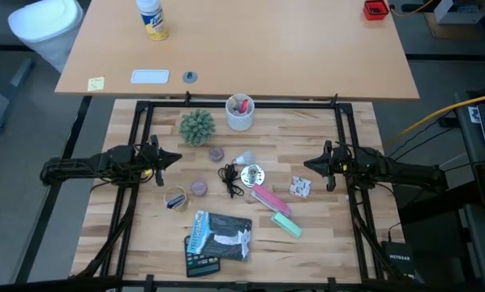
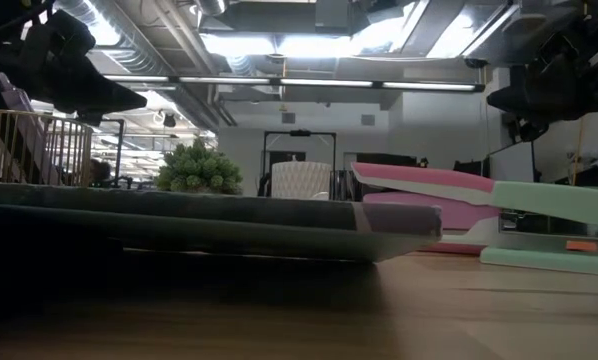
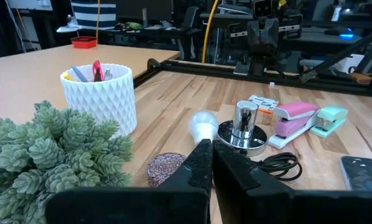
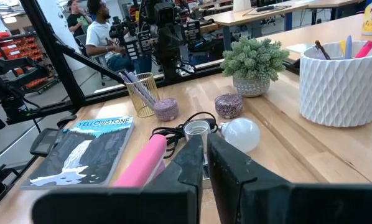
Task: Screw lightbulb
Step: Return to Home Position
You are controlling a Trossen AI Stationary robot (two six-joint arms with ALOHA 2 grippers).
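Observation:
The lightbulb point(image 1: 242, 157), small and frosted white, lies on its side on the wooden table, right beside the shiny silver socket fixture point(image 1: 252, 173) with its black cord point(image 1: 229, 180). The left wrist view shows the lightbulb point(image 3: 203, 127) left of the fixture point(image 3: 243, 134); the right wrist view shows the lightbulb point(image 4: 240, 134) too. My left gripper point(image 1: 176, 157) hovers shut at the table's left side, pointing level toward the lightbulb. My right gripper point(image 1: 309, 165) hovers shut at the right side, facing it. Neither touches anything.
A white cup of pens point(image 1: 240, 113) and a small plant point(image 1: 197, 126) stand at the far side. A pink stapler point(image 1: 268, 199), a green stapler point(image 1: 287, 225), a book point(image 1: 218, 235), a gold wire cup point(image 1: 175, 199) and two small round pieces point(image 1: 216, 152) lie nearer.

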